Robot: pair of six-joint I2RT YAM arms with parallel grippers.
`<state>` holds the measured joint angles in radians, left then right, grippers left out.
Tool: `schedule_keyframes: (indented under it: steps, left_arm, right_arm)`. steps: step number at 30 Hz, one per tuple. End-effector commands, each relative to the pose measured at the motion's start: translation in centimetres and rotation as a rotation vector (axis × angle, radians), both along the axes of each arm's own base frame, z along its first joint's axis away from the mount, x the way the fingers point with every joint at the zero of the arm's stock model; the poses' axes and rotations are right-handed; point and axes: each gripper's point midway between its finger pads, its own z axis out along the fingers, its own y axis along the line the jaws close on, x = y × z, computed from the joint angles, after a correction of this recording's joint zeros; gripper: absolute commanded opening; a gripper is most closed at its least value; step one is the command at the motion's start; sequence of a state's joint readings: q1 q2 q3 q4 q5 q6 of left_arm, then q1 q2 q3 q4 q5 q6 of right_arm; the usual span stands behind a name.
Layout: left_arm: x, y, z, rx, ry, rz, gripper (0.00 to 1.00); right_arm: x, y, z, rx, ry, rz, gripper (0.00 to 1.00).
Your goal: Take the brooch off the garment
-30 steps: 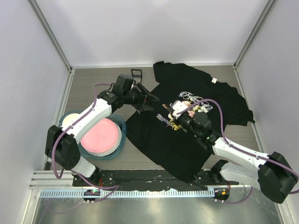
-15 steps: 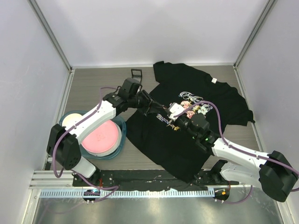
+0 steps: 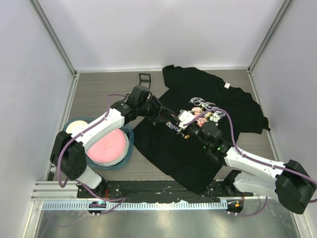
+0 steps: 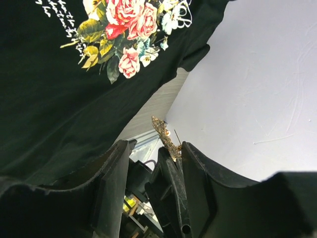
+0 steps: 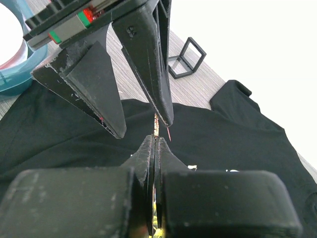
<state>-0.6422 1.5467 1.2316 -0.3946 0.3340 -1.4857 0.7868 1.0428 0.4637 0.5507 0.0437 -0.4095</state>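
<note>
Black garment [image 3: 173, 153] sprawls over the right half of the worktop [image 3: 99, 89], from near edge to far-right corner. Beside its chest print [image 3: 204, 113] the left gripper [image 3: 167, 119] and right gripper [image 3: 182, 125] meet tip to tip, their catch too small to see from up here

Left wrist: the gold brooch [image 4: 163, 133] sticks up from the right gripper's tightly pinched tips. Its pin is bare and looks clear of the cloth, and the left jaws stand parted on either side

Right wrist: same pinch, edge-on. The danger, I'd say: left jaws closing off-centre twist the thin brooch loose, or an early release drops it onto the garment
</note>
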Motion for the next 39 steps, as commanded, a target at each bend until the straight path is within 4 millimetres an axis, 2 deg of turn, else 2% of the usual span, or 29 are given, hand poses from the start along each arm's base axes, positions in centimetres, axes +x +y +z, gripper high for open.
schedule_keyframes:
  steps: [1, 9, 12, 14, 16, 17, 18, 19, 20, 21, 22, 24, 25, 26, 28, 29, 30, 31, 32, 33, 34, 35, 39]
  left_arm:
    - [0.7, 0.3, 2.4, -0.045, -0.090, 0.041, 0.46]
    - [0.9, -0.2, 2.2, -0.059, -0.077, 0.039, 0.27]
    - [0.8, -0.2, 2.3, -0.067, -0.076, 0.036, 0.16]
    - [0.7, -0.1, 2.1, -0.066, -0.082, 0.033, 0.01]
    - [0.8, 0.0, 2.3, -0.064, -0.121, 0.027, 0.00]
    - [0.9, 0.3, 2.2, -0.032, -0.179, -0.005, 0.00]
    - [0.9, 0.5, 2.0, -0.009, -0.201, -0.027, 0.00]
    - [1.1, 0.8, 2.1, 0.005, -0.254, -0.058, 0.00]
    - [0.8, 0.6, 2.5, -0.003, -0.311, -0.121, 0.00]
    - [0.7, 0.8, 2.5, 0.040, -0.424, -0.210, 0.00]
    - [0.4, 1.1, 2.7, 0.047, -0.470, -0.259, 0.00]
    - [-0.6, 1.0, 2.9, 0.047, -0.592, -0.388, 0.00]
    - [-1.1, 1.2, 2.6, 0.051, -0.612, -0.426, 0.00]
    - [-1.4, 1.2, 3.2, 0.041, -0.676, -0.462, 0.00]
    - [-3.6, 0.7, 3.4, -0.034, -0.752, -0.613, 0.00]
    - [-4.4, 0.4, 4.3, -0.087, -0.809, -0.658, 0.00]
    - [-5.7, 0.2, 4.7, -0.151, -0.828, -0.723, 0.00]
    - [-6.4, 0.3, 4.5, -0.177, -0.832, -0.751, 0.00]
    - [-6.7, 0.2, 5.1, -0.205, -0.867, -0.769, 0.00]
    - [-7.2, 0.2, 5.5, -0.231, -0.885, -0.788, 0.00]
    - [-8.4, 0.4, 5.9, -0.284, -0.883, -0.830, 0.00]
    - [-8.7, 0.3, 6.4, -0.308, -0.908, -0.845, 0.00]
    - [-9.9, 0.7, 7.3, -0.340, -0.935, -0.899, 0.00]
  right_arm:
    - [-0.2, 0.3, 3.5, 0.077, -0.072, 0.007, 0.01]
    - [-0.5, 0.6, 3.9, 0.082, -0.078, 0.019, 0.01]
    - [-0.6, 0.7, 3.8, 0.083, -0.074, 0.019, 0.01]
    - [-0.5, 0.7, 4.1, 0.109, -0.057, 0.000, 0.01]
    - [-0.1, 0.4, 4.7, 0.148, -0.010, -0.047, 0.07]
    - [-0.1, 0.3, 4.7, 0.209, 0.061, -0.065, 0.21]
    - [-0.3, 0.1, 5.1, 0.238, 0.095, -0.080, 0.28]
    - [-0.6, -0.2, 4.4, 0.227, 0.171, -0.096, 0.34]
    - [-1.0, -0.2, 4.1, 0.266, 0.246, -0.104, 0.49]
    - [-1.6, -0.3, 4.2, 0.278, 0.287, -0.099, 0.53]
    - [-2.3, -0.7, 3.4, 0.252, 0.372, -0.122, 0.54]
    - [-3.1, -1.4, 3.3, 0.280, 0.473, -0.165, 0.56]
    - [-3.4, -2.6, 3.5, 0.275, 0.510, -0.213, 0.58]
    - [-3.5, -3.1, 3.9, 0.292, 0.536, -0.236, 0.59]
    - [-3.5, -3.8, 4.8, 0.356, 0.614, -0.242, 0.61]
    - [-3.7, -3.5, 4.9, 0.369, 0.652, -0.203, 0.61]
    - [-5.3, -1.8, 5.2, 0.392, 0.752, -0.057, 0.61]
    - [-5.3, -1.7, 5.3, 0.408, 0.790, -0.020, 0.59]
    - [-4.6, -2.6, 5.4, 0.438, 0.817, -0.002, 0.58]
    - [-6.0, -1.9, 5.7, 0.438, 0.865, 0.115, 0.57]
    - [-6.1, -1.9, 5.4, 0.455, 0.882, 0.150, 0.57]
    - [-5.6, -2.7, 5.2, 0.468, 0.887, 0.146, 0.58]
    - [-7.5, -2.1, 5.4, 0.498, 0.930, 0.288, 0.58]
